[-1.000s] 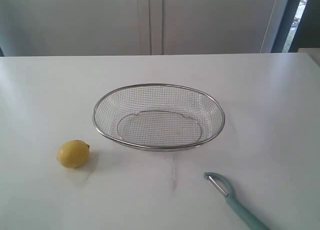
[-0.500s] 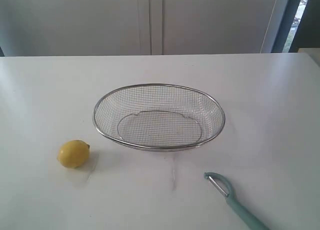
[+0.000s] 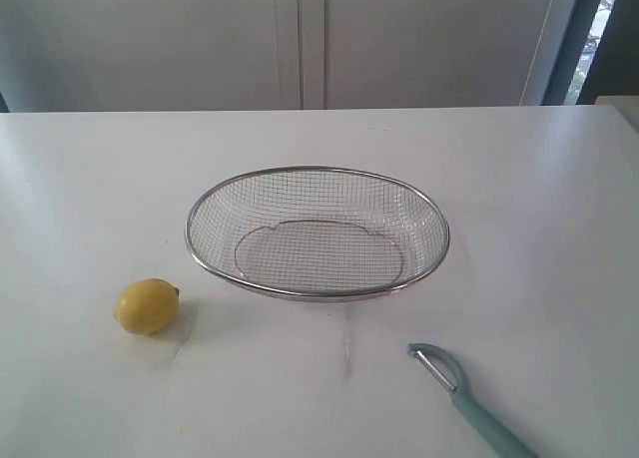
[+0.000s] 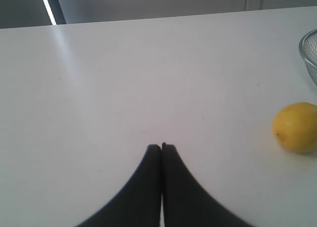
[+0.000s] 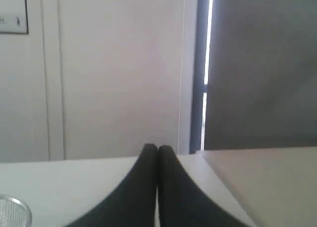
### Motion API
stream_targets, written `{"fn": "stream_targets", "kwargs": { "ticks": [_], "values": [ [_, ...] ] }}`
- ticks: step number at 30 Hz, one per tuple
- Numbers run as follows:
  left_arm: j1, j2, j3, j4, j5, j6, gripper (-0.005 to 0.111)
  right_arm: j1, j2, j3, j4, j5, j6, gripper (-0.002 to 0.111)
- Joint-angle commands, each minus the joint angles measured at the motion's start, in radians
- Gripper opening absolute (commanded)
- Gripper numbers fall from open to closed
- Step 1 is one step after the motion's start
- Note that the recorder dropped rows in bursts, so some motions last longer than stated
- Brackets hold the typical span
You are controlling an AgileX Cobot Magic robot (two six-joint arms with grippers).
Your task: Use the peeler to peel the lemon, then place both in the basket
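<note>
The yellow lemon (image 3: 147, 306) lies on the white table to the left of the wire-mesh basket (image 3: 419, 205), which holds nothing. The peeler (image 3: 469, 403), teal handle and metal blade head, lies near the front right. Neither arm shows in the exterior view. In the left wrist view my left gripper (image 4: 161, 147) is shut and empty over bare table, with the lemon (image 4: 296, 127) off to one side and a bit of the basket rim (image 4: 308, 54) at the frame edge. My right gripper (image 5: 158, 148) is shut and empty, facing the wall, and the peeler is out of that view.
The white table (image 3: 100, 179) runs back to pale cabinet doors (image 3: 300, 39). A second, beige surface (image 5: 267, 182) adjoins the table on the right. A sliver of the basket rim (image 5: 15, 209) shows in the right wrist view.
</note>
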Motion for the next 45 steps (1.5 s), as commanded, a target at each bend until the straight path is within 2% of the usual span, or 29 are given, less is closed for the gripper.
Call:
{"fn": "stream_targets", "kwargs": {
  "ticks": [1,7,24,30,36,45],
  "values": [
    [-0.005,-0.004,0.003,0.000,-0.008,-0.002,0.000,-0.006,-0.005,0.005,-0.003,-0.165,0.004,0.000],
    [-0.005,-0.004,0.003,0.000,-0.006,-0.002,0.000,-0.006,-0.005,0.005,-0.003,-0.277,0.004,0.000],
    [-0.005,-0.004,0.003,0.000,-0.006,-0.002,0.000,-0.006,-0.005,0.005,-0.003,-0.275,0.004,0.000],
    [-0.005,-0.004,0.003,0.000,-0.006,-0.002,0.000,-0.006,-0.005,-0.066,-0.003,-0.146,-0.004,0.000],
    [-0.005,-0.004,0.003,0.000,-0.006,-0.002,0.000,-0.006,0.001,-0.209,-0.003,0.086,-0.007,0.000],
    [-0.005,-0.004,0.003,0.000,-0.006,-0.002,0.000,-0.006,0.106,-0.371,-0.028,0.319,-0.007,0.000]
  ]
}}
